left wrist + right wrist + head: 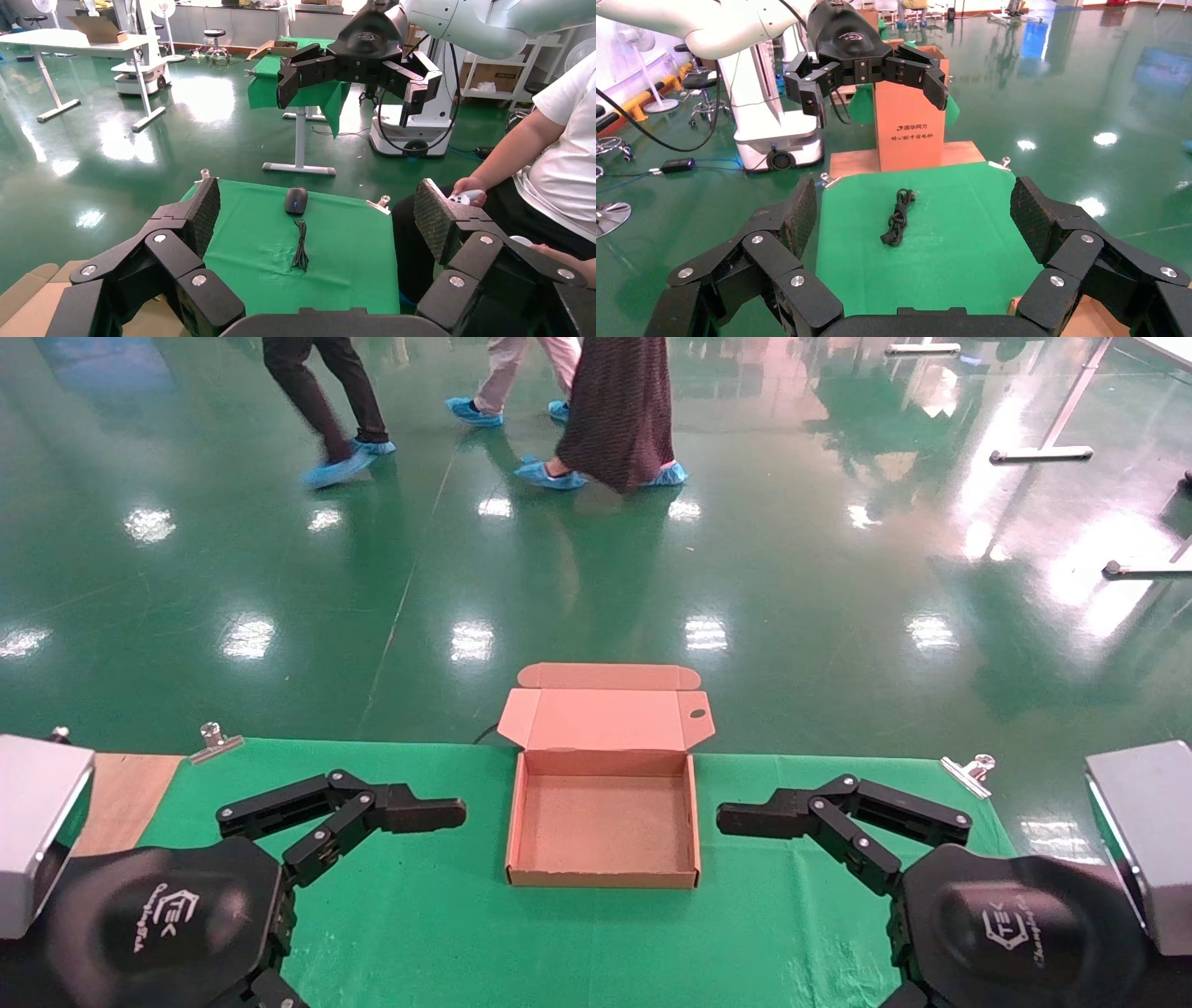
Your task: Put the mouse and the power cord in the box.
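While flanking the empty box (602, 822) on the bench (438, 915), left pincer (316, 210) spread, right pincer (914, 207) spread, mouse (296, 201) and power cord (899, 217) well apart on green cloth.

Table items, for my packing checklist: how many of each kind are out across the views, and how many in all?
Box: 1, open and empty
Mouse: 1, on the green cloth, seen from the left wrist
Power cord: 1, bundled on the green cloth, seen from the right wrist
Total: 3
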